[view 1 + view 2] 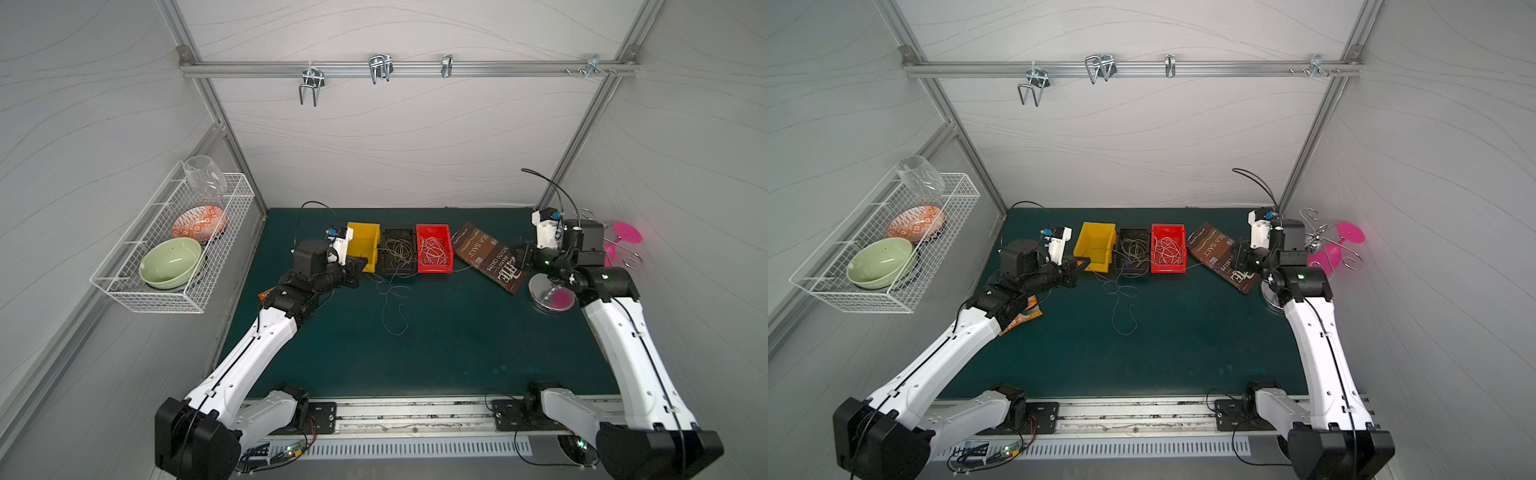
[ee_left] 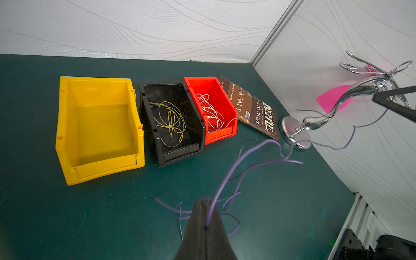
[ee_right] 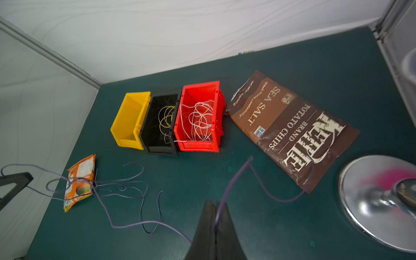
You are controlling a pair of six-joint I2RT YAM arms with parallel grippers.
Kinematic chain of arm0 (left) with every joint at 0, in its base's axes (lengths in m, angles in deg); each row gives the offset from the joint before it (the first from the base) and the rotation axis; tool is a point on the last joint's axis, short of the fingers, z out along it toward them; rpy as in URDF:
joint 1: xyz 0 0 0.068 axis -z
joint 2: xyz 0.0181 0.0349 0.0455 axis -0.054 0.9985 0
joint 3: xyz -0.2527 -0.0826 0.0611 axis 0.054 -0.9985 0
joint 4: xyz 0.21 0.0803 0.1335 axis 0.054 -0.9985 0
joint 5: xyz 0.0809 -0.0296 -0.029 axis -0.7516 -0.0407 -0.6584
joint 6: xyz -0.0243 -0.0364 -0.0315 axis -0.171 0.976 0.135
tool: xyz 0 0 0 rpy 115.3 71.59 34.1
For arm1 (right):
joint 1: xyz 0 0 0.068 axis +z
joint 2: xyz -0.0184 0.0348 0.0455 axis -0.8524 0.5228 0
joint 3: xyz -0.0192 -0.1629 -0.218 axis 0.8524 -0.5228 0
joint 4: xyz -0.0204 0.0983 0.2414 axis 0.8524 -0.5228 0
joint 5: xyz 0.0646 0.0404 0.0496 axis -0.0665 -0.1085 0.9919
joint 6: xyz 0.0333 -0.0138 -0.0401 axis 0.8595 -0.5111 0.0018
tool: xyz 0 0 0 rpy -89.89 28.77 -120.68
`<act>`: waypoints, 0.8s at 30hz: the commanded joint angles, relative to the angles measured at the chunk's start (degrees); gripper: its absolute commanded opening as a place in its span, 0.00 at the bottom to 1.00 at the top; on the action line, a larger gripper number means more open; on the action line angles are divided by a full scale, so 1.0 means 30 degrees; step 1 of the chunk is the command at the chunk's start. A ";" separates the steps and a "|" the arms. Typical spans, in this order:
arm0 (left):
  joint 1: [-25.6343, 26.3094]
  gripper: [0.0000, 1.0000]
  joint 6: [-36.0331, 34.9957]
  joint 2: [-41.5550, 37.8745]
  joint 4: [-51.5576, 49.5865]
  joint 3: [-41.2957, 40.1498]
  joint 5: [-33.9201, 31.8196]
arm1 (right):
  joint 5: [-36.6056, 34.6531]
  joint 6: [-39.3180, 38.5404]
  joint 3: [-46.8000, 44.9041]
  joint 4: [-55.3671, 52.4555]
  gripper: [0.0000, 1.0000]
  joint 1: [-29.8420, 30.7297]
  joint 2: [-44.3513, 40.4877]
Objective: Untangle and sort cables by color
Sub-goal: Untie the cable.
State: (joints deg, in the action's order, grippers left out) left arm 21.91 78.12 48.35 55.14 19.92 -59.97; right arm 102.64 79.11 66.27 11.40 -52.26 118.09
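Observation:
Dark blue-purple cables point(image 1: 390, 291) lie tangled on the green table in front of three bins. My left gripper point(image 2: 205, 202) is shut on one purple cable point(image 2: 222, 184) just before the yellow bin point(image 2: 105, 166), which holds nothing. My right gripper point(image 3: 213, 203) is shut on a purple cable point(image 3: 234, 180) near the chip bag. A strand runs from the tangle point(image 3: 121, 186) to each gripper. Yellow-olive cables point(image 2: 171, 121) sit in the black bin point(image 2: 180, 155). White cables point(image 2: 211, 110) fill the red bin point(image 2: 221, 135).
A brown chip bag point(image 1: 490, 257) lies right of the red bin. A chrome stand point(image 1: 548, 297) with pink glasses point(image 1: 627, 237) is at the far right. An orange snack packet point(image 3: 80, 182) lies under my left arm. A wire basket point(image 1: 174, 249) with bowls hangs on the left wall.

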 commanded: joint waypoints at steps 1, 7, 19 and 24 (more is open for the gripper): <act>-0.0088 0.00 -0.0266 -0.0279 0.0407 0.0742 0.0388 | -0.0235 -0.0472 -0.0377 -0.0314 0.02 0.1895 0.0801; -0.0088 0.00 -0.0084 -0.0363 0.0625 0.0997 0.1985 | -0.0872 0.0145 -0.2731 0.1693 0.22 0.4284 0.2567; -0.0091 0.00 0.0083 -0.0694 0.0447 0.1489 0.3504 | 0.3854 -0.3321 -0.3789 0.6518 0.82 0.5254 -0.0327; -0.0088 0.00 0.0257 -0.1132 0.0444 0.1581 0.3409 | 0.6568 -0.2259 -0.7551 1.4977 0.86 0.7517 0.1167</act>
State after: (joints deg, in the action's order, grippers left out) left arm 21.88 78.69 46.44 54.72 21.60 -50.74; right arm 114.86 71.79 47.98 40.89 -32.52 117.50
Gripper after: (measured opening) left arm 0.048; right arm 0.857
